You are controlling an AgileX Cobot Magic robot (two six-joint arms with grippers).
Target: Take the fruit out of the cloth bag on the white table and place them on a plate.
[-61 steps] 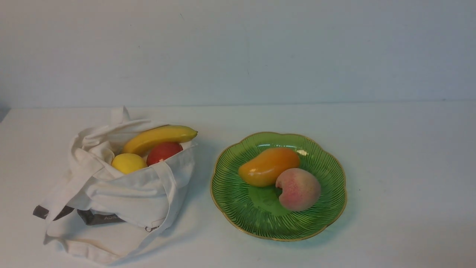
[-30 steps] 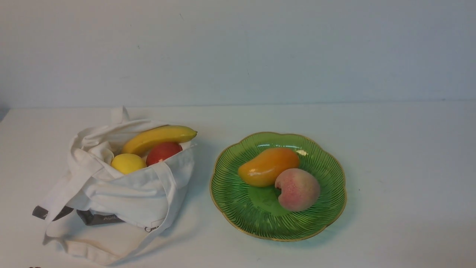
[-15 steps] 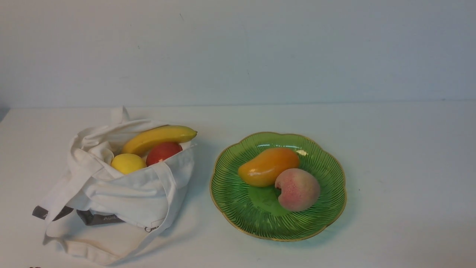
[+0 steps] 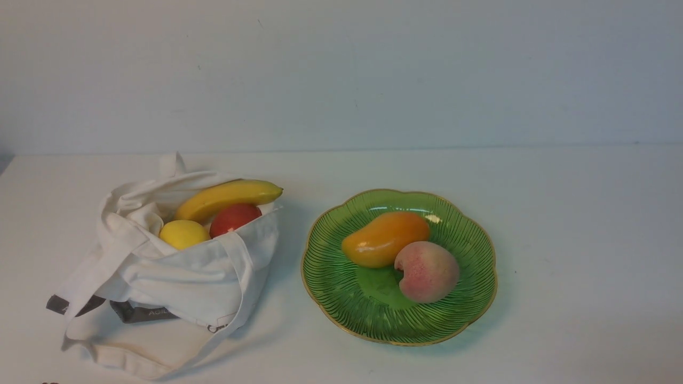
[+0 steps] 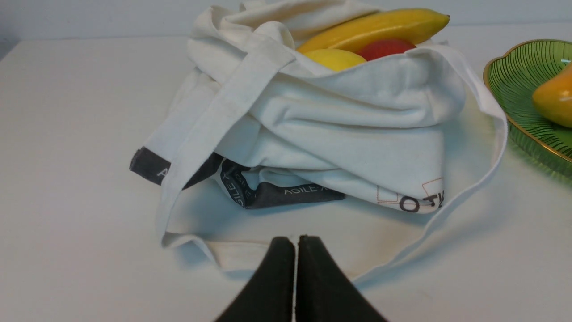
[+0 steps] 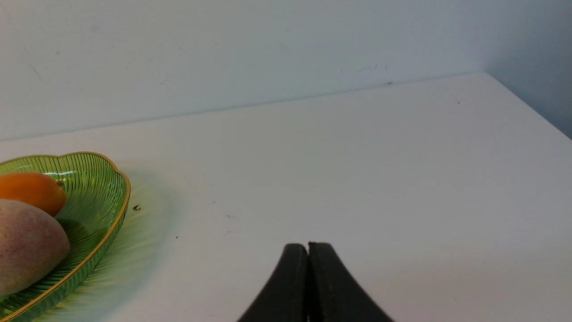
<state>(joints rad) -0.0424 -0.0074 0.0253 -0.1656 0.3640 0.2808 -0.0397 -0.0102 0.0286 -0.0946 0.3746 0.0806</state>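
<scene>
While nothing on the white table has shifted over the last two seconds, we stay parked between picks; the mango and the peach lie touching each other on the plate, unchanged; the banana, the lemon and the round red fruit still sit in the mouth of the cloth bag, to the plate's left. Our left gripper hangs low just in front of the bag, fingers pressed together and holding nothing; our right gripper is likewise closed and empty, off to the plate's right. We judge two fruits delivered, three remaining; the left arm seems best placed for the next reach.
</scene>
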